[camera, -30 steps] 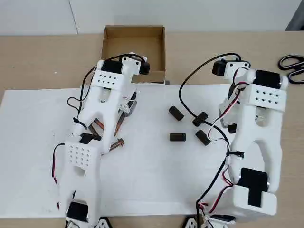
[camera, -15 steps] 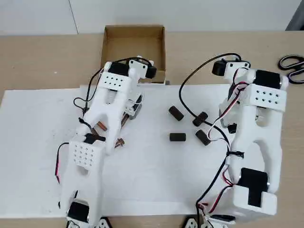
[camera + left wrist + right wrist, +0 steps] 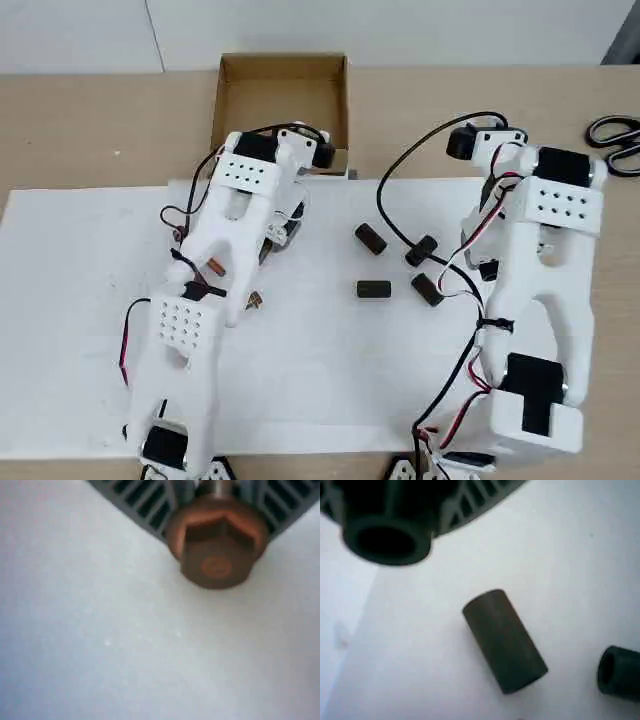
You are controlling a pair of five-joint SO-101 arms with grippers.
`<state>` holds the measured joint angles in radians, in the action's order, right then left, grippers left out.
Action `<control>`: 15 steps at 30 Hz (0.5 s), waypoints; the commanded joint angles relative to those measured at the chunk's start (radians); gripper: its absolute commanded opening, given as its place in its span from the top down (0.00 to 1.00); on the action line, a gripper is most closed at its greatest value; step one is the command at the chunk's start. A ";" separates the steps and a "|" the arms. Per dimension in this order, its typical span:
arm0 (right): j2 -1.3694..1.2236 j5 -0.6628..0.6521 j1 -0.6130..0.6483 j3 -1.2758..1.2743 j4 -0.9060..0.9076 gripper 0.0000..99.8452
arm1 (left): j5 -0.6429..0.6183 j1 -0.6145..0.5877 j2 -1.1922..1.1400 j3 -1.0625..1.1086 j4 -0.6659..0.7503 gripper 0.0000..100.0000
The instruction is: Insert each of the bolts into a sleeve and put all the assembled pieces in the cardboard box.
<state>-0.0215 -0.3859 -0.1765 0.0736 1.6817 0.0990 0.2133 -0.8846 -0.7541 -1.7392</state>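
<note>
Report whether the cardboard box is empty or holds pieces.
Empty: the visible floor of the cardboard box is bare in the high view.

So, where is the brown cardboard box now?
High view: the brown cardboard box sits on the wooden table beyond the white paper sheet, behind the left arm.

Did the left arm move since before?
Yes. The left arm swung right, along the front edge of the cardboard box toward its right corner.
</note>
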 commanded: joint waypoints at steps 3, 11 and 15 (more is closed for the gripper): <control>0.068 0.009 -0.004 0.078 0.001 1.00 | -0.057 0.005 0.175 -0.038 -0.012 0.99; 0.378 0.009 0.056 0.006 0.002 1.00 | -0.252 0.017 0.463 0.105 -0.014 0.99; 0.545 0.006 0.068 -0.084 0.001 1.00 | -0.255 0.018 0.638 0.219 -0.012 1.00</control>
<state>0.3897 -0.3859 -0.1151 0.0169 1.6863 -0.1435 0.2256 -0.4242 -0.5746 -1.7315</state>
